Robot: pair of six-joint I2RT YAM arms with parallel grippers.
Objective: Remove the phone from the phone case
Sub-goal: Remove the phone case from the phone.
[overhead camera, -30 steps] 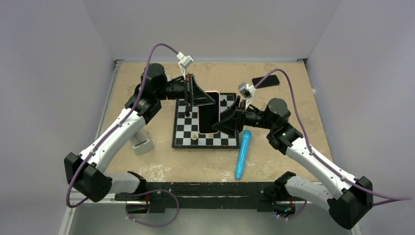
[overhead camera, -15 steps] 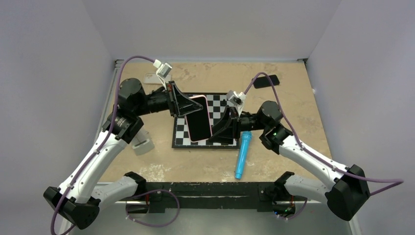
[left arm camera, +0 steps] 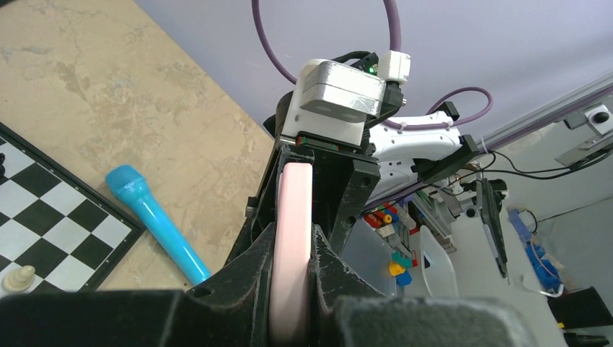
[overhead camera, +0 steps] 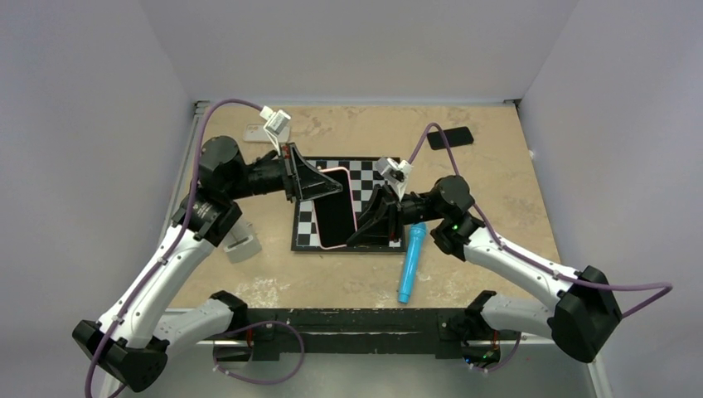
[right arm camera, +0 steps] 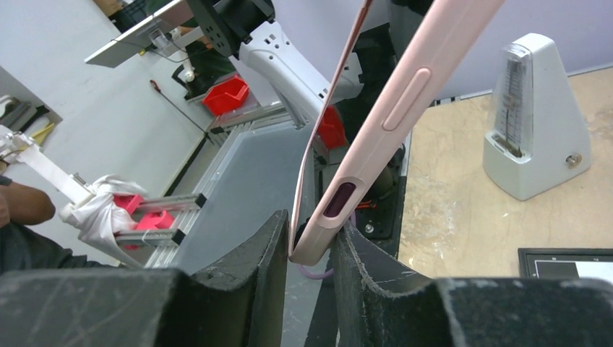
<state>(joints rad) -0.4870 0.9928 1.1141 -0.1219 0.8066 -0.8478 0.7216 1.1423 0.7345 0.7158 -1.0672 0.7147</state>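
Holding the case [right arm camera: 405,101] up between both arms, above the chessboard [overhead camera: 373,178].
Left gripper [overhead camera: 325,184] is clamped tight on the case's far end. Right gripper [overhead camera: 358,235] pinches the near corner, fingers nearly together and seemingly touching both sides. The phone [overhead camera: 335,217] sits inside the tilted case, dark screen up; a blue mic [overhead camera: 410,261] lies just beside the board.

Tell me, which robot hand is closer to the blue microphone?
Right. The right gripper is just beside the microphone's head; the left gripper is farther off, across the phone.
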